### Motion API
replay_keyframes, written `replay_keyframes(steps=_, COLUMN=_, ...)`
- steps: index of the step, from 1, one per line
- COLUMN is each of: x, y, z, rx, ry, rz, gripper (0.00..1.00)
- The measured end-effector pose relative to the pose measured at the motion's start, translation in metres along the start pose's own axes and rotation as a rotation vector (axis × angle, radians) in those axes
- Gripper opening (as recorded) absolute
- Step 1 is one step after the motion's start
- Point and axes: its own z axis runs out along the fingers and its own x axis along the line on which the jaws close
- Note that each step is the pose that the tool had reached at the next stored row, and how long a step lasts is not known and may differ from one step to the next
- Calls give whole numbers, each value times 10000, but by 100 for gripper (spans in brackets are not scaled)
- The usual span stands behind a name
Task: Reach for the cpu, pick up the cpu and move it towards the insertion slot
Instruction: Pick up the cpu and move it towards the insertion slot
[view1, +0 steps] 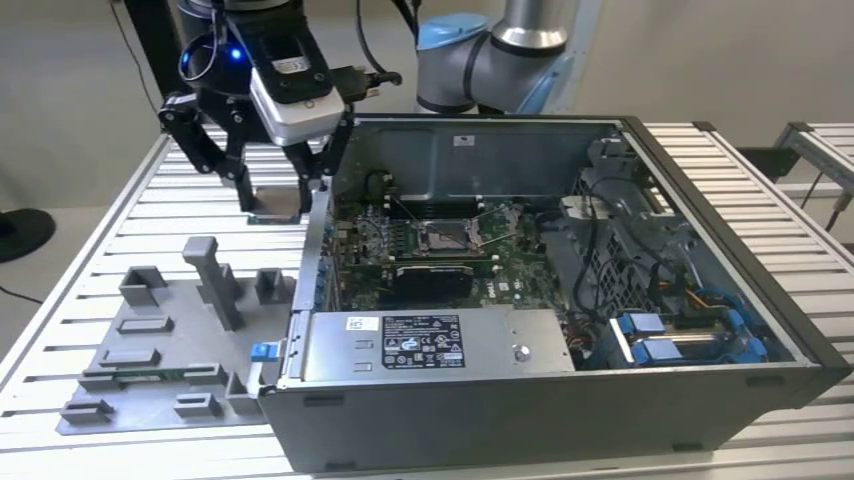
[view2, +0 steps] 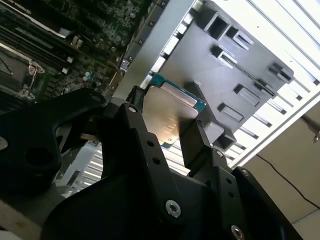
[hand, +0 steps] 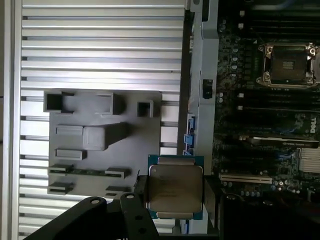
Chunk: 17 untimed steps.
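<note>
Your gripper (view1: 280, 205) hangs fingers-down, lifted clear above the slatted table (view1: 120, 230), just outside the open case's (view1: 561, 300) wall on the exterior view's left. Its fingers (view2: 197, 142) are closed on the cpu (hand: 175, 187), held flat by its edges. The slot (view1: 445, 235) lies inside the case, well apart. The grey fixture (view1: 160, 350) sits nearer the camera.

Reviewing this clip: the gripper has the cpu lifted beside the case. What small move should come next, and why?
Probably a short carry sideways over the case wall toward the insertion slot. The gripper is shut on the cpu, held above the ribbed table outside the computer case, clear of the grey fixture, while the slot sits open on the board.
</note>
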Motion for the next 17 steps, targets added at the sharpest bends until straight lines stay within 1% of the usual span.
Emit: replay_keyframes(steps=17, x=-389, y=-7, z=-23, rx=-1, ry=24, rz=1, gripper=0)
